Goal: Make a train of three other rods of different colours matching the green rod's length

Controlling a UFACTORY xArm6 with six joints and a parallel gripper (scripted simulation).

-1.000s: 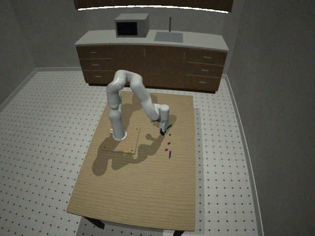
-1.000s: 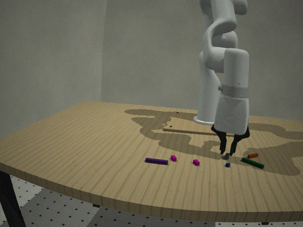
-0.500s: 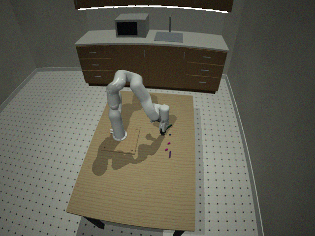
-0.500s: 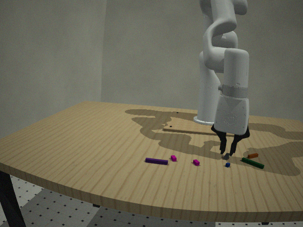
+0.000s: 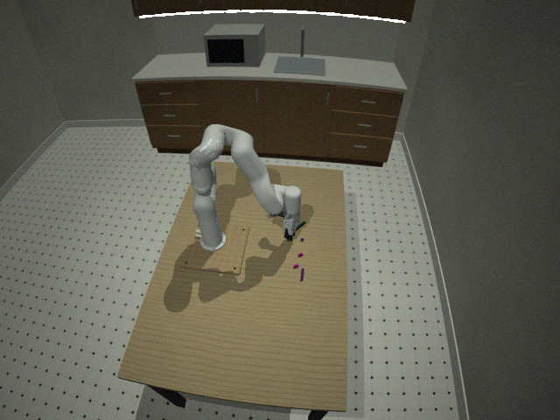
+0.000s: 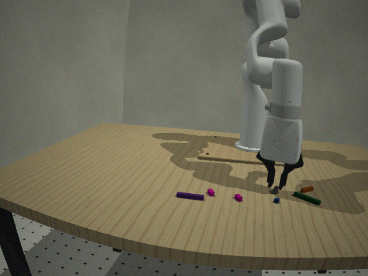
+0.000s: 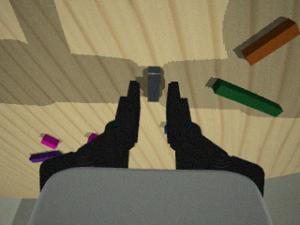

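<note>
Seven rods point(image 6: 307, 198), one arm point(image 6: 286, 83)

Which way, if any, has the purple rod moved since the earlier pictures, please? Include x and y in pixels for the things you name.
No; the purple rod point(image 5: 302, 275) point(image 6: 190, 196) point(image 7: 45, 157) lies in the same place relative to the table's near edge in the exterior view.
</note>
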